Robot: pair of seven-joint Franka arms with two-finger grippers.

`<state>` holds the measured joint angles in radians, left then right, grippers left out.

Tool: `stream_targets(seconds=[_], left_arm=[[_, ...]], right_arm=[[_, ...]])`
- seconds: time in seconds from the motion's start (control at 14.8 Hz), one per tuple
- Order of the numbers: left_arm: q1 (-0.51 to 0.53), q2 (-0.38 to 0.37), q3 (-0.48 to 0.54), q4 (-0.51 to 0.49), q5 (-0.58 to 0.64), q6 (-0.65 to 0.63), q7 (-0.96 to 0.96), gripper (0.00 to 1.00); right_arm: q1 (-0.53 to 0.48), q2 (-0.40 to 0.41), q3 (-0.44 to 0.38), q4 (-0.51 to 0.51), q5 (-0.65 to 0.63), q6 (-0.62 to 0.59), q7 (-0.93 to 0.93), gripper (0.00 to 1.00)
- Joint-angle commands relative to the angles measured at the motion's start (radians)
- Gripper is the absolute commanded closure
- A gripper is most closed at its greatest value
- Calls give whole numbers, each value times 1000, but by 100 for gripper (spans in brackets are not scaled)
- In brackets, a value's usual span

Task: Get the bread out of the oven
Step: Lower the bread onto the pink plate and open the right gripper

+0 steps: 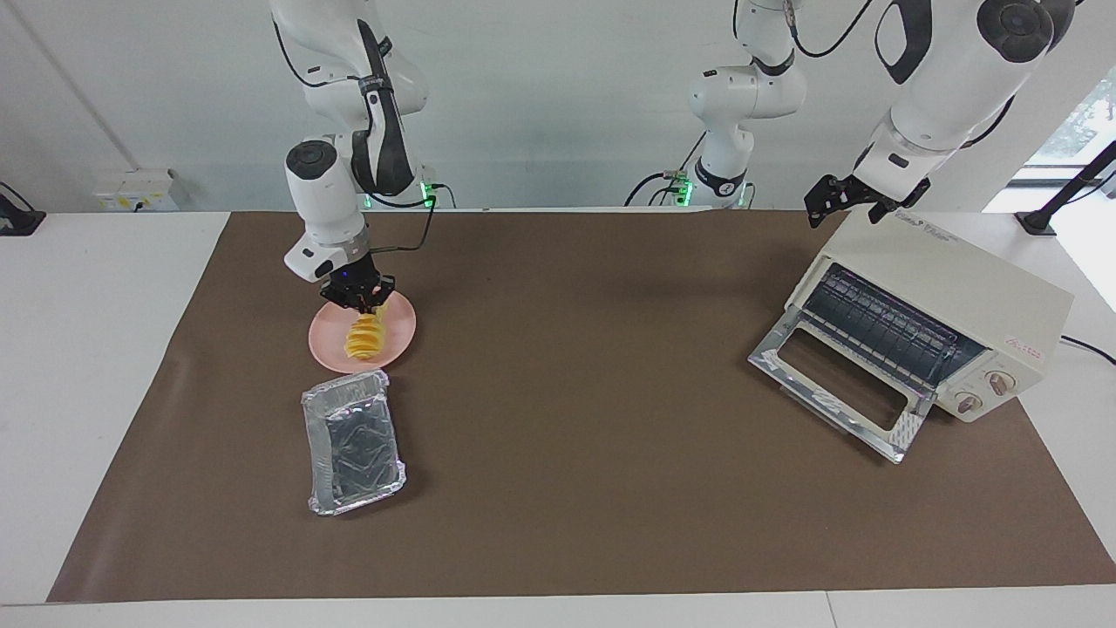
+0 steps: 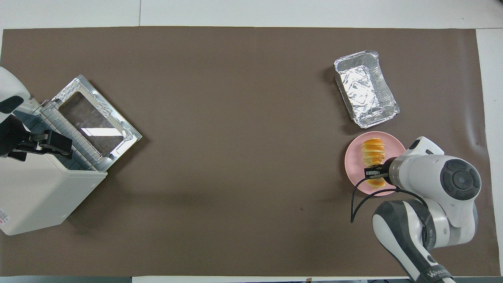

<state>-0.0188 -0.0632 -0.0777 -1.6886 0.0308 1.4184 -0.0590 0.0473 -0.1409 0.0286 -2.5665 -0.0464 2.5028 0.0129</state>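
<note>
- The right hand (image 1: 359, 303) was clenched on the end of the bread (image 1: 365, 336) nearer the robots, over the pink plate (image 1: 397, 340) at the right arm's end of the tabletop (image 1: 593, 453).
- The loaf hung tilted, its low end at the plate.
- The foil tray (image 1: 353, 440) lay just beside the plate, farther from the robots.
- The left hand (image 1: 828, 199) waited, fingers spread, above the oven (image 1: 942, 292), whose door (image 1: 837, 384) lay dropped open.

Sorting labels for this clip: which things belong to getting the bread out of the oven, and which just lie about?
In the job:
- bread, held by the right claw
- oven, door down

Lying about:
- foil tray, empty
- pink plate under the bread
- left claw, waiting over the oven
</note>
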Motion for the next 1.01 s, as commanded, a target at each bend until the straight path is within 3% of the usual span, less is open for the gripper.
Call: stream_targets(seconds=[0.0, 0.07, 0.27, 0.61, 0.94], left_arm=[[2, -17, 3, -9, 3, 10, -2, 0], [2, -17, 3, -9, 1, 10, -2, 0], [2, -17, 3, -9, 1, 10, -2, 0], [2, -17, 3, -9, 1, 10, -2, 0], [2, -17, 3, -9, 1, 10, -2, 0]], right_arm=[[-10, -2, 8, 2, 14, 8, 5, 36], [-10, -2, 8, 8, 14, 2, 5, 0], [-12, 3, 8, 47, 14, -42, 1, 0], [-21, 6, 8, 236, 14, -306, -10, 0], [-99, 7, 7, 541, 16, -632, -132, 0]])
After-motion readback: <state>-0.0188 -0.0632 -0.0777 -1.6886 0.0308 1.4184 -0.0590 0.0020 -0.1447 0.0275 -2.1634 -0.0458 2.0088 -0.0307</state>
